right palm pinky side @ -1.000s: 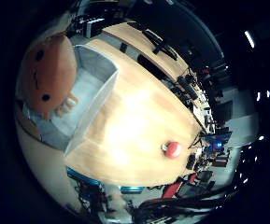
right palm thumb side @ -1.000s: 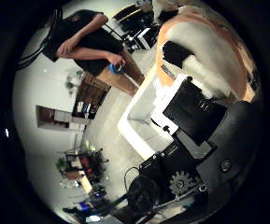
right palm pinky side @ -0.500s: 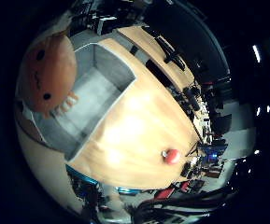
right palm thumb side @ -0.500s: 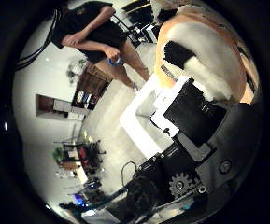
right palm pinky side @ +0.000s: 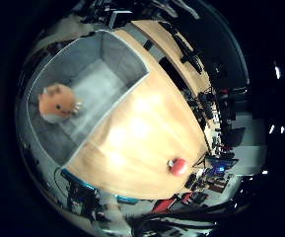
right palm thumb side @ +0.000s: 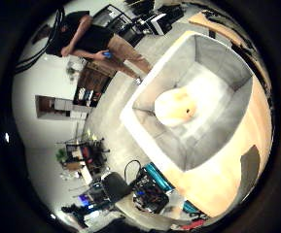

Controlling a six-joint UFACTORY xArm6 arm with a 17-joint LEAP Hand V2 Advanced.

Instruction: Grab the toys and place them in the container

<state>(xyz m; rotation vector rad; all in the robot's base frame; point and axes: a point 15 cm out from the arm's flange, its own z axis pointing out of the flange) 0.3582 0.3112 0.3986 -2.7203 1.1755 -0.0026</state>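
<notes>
The round orange plush toy (right palm pinky side: 57, 102) lay inside the grey fabric container (right palm pinky side: 127, 61) on the light wooden table (right palm pinky side: 142, 143), the robot hand's state could not be told, and the small red toy (right palm pinky side: 178, 166) near the table's edge risked being knocked off.

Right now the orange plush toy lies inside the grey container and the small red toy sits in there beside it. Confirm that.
Not quite. The orange plush toy does lie inside the grey container, but the small red toy sits out on the wooden table, apart from the container. The little finger side palm view shows it.
</notes>
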